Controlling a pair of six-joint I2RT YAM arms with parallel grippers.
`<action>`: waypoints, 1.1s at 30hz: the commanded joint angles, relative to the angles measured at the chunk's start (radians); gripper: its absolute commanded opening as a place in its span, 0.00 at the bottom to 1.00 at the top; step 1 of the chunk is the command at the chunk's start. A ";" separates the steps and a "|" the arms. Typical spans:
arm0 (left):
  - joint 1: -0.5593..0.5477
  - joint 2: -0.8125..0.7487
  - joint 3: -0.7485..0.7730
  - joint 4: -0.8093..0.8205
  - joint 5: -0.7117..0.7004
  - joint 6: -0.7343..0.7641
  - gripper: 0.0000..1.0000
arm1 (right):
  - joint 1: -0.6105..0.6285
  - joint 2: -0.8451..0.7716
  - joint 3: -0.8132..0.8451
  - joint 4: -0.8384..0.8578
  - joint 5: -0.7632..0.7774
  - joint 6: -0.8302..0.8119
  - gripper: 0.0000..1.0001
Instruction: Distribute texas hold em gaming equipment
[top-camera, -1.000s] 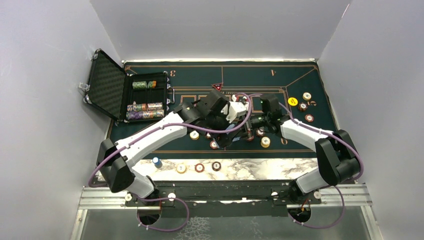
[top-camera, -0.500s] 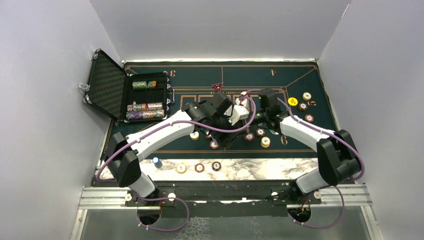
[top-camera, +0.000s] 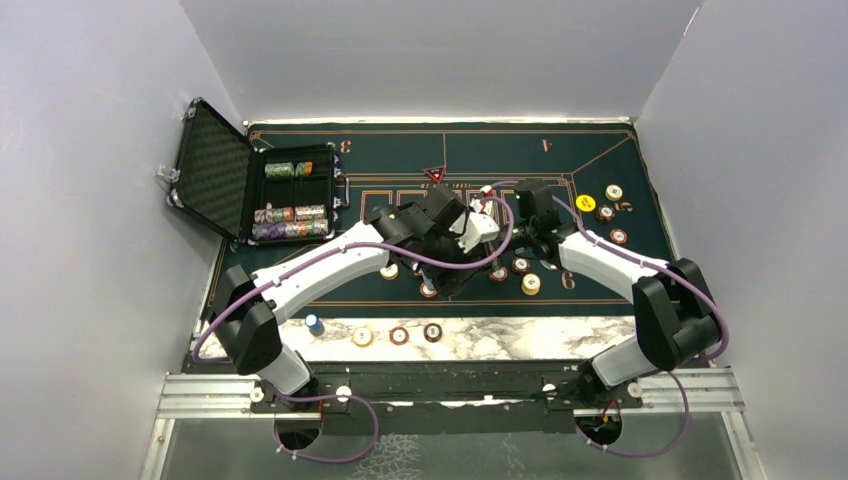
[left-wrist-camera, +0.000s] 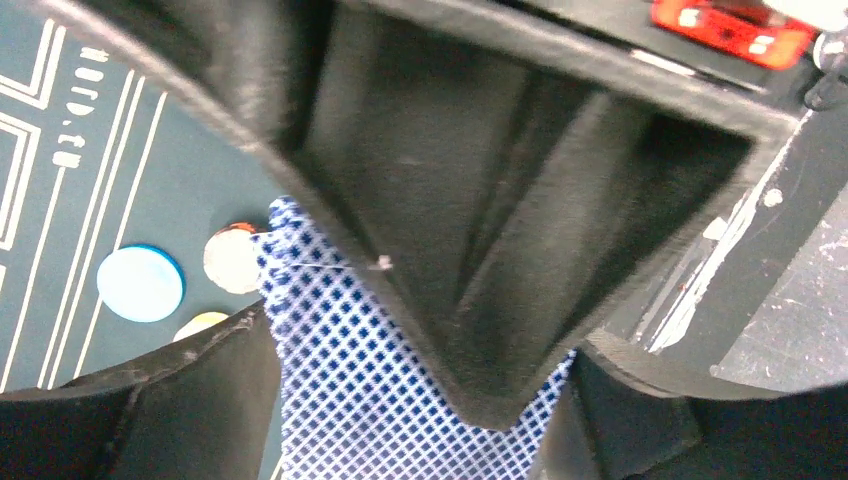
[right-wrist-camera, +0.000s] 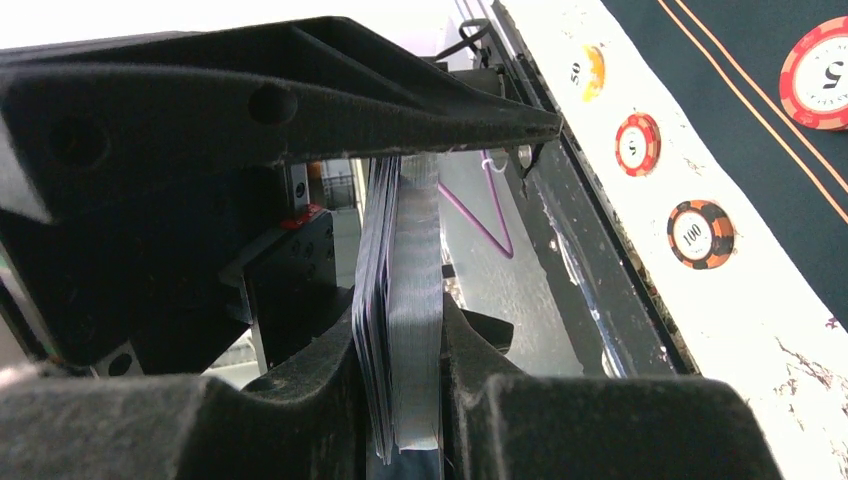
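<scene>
Left tool (top-camera: 480, 230) edged right toward cards (left-wrist-camera: 380, 370) clamped in right tool (right-wrist-camera: 420, 230).

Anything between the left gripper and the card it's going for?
Nothing visible: the blue-backed card lies right between the left gripper's fingers, while the right gripper clamps the deck edge-on.

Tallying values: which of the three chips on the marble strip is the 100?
The orange-and-black chip; the red chip reads 5, the yellow chip 50.
</scene>
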 joint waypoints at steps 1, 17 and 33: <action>0.003 -0.018 0.025 0.029 -0.002 -0.003 0.75 | 0.016 0.009 0.036 -0.009 -0.030 -0.012 0.01; 0.003 -0.027 -0.003 0.042 -0.099 -0.014 0.00 | 0.018 0.076 0.048 0.084 -0.027 0.007 0.29; 0.003 -0.043 -0.065 0.087 -0.130 -0.019 0.00 | 0.018 0.130 0.062 0.092 0.008 0.014 0.72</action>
